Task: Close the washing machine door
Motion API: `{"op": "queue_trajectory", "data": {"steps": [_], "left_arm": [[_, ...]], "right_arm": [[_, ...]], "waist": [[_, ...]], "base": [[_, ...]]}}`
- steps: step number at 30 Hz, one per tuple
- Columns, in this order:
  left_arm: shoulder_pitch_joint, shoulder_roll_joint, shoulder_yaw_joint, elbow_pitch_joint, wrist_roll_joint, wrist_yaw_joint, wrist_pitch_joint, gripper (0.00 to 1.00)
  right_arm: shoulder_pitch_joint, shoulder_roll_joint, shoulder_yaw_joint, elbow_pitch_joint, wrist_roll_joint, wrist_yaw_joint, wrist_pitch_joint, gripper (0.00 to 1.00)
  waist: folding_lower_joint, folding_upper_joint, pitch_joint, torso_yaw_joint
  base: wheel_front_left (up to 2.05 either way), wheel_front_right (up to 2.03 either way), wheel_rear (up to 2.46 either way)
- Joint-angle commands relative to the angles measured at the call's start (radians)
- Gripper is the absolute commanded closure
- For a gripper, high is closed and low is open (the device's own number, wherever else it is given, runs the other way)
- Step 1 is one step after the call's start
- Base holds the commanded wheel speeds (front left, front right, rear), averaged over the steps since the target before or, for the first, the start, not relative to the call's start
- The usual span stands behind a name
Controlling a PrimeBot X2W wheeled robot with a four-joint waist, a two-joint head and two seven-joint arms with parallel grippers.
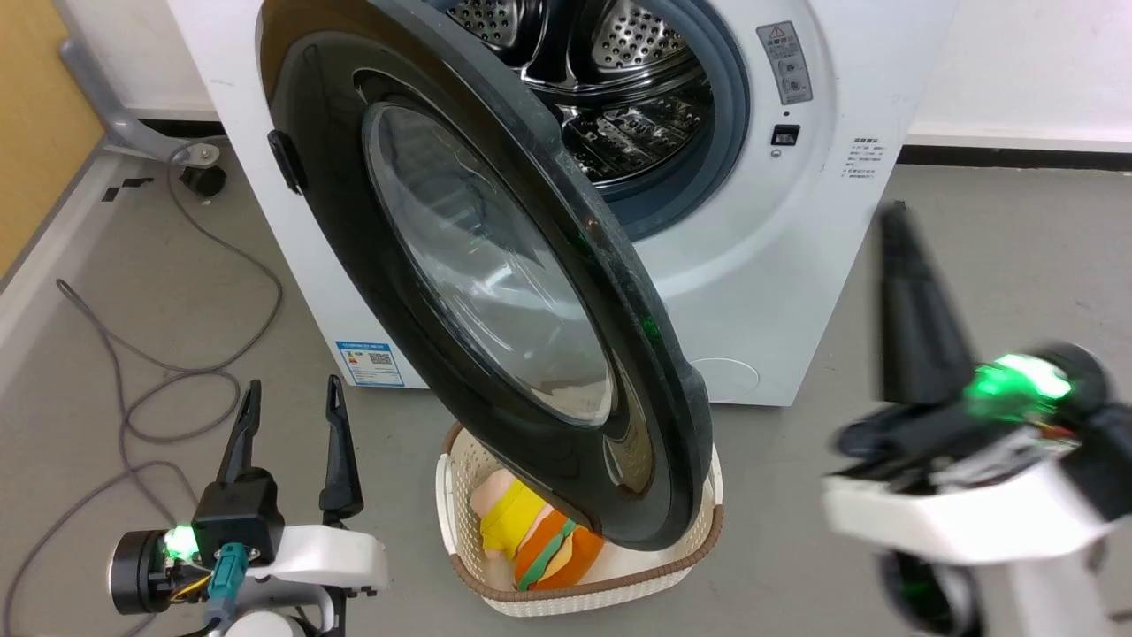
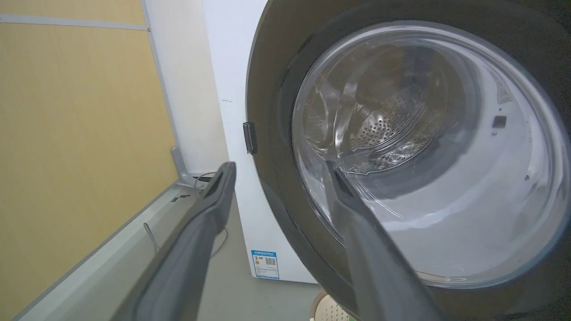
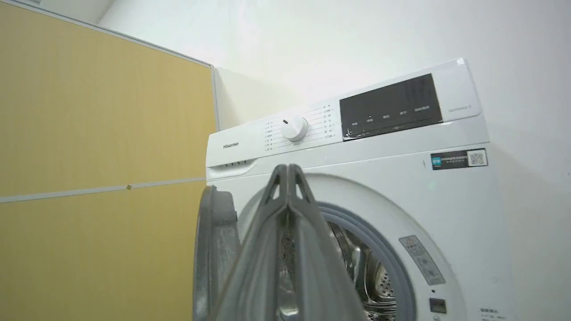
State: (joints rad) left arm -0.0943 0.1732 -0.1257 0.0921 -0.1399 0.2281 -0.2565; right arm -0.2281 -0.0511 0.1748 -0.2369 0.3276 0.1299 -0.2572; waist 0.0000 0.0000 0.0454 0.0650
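Nothing's done yet: the washing machine door [image 1: 495, 292] stands wide open, just up-right of your left gripper [image 1: 294, 389] (fingers apart, empty) and left of your right gripper [image 1: 895, 221] — fingers pressed together, gripping nothing. The whole swing shut against the washing machine [image 1: 796, 265] is left. Readable: the Hisense logo [image 3: 230, 145] — the blue sticker [image 1: 370, 363] is illegible.

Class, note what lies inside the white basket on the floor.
The basket holds soft yellow and orange items with green stripes. The washing machine door covers its rear part, hiding anything there.
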Motion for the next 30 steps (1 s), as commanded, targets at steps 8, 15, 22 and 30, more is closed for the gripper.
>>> {"op": "queue_trajectory", "data": {"steps": [8,15,22,30], "left_arm": [[0.020,-0.023,0.037,-0.019,0.036,-0.028,-0.005,0.00],[0.018,-0.042,0.065,-0.024,0.053,-0.049,-0.005,0.00],[0.008,-0.061,0.086,-0.034,0.068,-0.058,-0.005,0.00],[-0.005,-0.078,0.104,-0.042,0.078,-0.069,-0.005,0.00]], "right_arm": [[-0.061,-0.033,0.283,-0.018,-0.016,0.001,-0.005,1.00],[-0.035,-0.135,0.469,0.102,-0.143,0.001,-0.005,1.00],[-0.002,-0.153,0.448,0.247,-0.182,0.001,-0.005,1.00],[-0.011,-0.149,0.328,0.307,-0.201,0.001,-0.005,1.00]], "waist": [[0.0000,0.0000,0.013,0.015],[0.0000,0.0000,0.031,0.023],[0.0000,0.0000,0.062,0.021],[0.0000,0.0000,0.106,0.012]], "base": [[0.00,0.00,0.00],[0.00,0.00,0.00],[0.00,0.00,0.00],[0.00,0.00,0.00]]}}
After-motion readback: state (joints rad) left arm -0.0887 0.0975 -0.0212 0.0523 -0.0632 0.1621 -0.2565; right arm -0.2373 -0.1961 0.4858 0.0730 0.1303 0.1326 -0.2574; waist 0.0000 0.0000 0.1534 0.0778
